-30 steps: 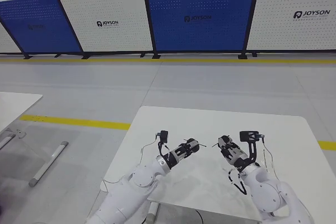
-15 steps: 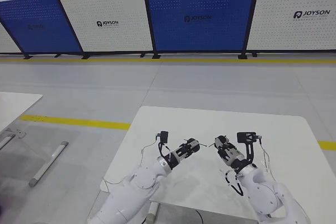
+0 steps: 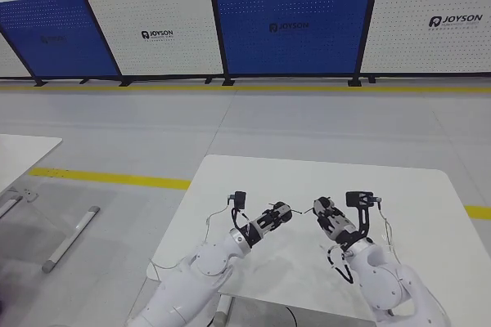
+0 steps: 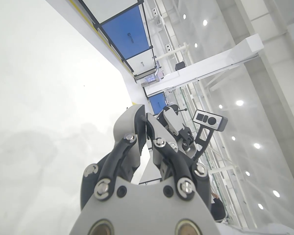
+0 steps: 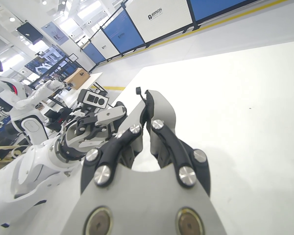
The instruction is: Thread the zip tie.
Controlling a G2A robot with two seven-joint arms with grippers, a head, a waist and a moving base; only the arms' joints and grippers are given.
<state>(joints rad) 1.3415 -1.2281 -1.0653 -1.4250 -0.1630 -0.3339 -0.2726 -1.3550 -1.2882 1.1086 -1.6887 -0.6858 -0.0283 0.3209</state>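
Observation:
The black zip tie (image 5: 138, 91) sticks out of my right gripper (image 5: 146, 97), which is shut on it, with its square head just past the fingertips. In the top view the zip tie (image 3: 301, 212) is a thin dark line between the two grippers above the white table (image 3: 311, 176). My left gripper (image 4: 144, 116) is shut too, with a small black bit of the tie pinched at its tips. Seen from above, the left gripper (image 3: 284, 212) and right gripper (image 3: 318, 206) face each other tip to tip, a short gap apart.
The left gripper (image 5: 114, 113) shows beside my right one, and the right gripper (image 4: 170, 118) shows behind my left one. The table's near edge (image 3: 254, 298) lies under both arms. A second white table (image 3: 16, 155) stands off to the left.
My right gripper has shifted a little to the left, closer to the left gripper. The left arm has stayed where it was.

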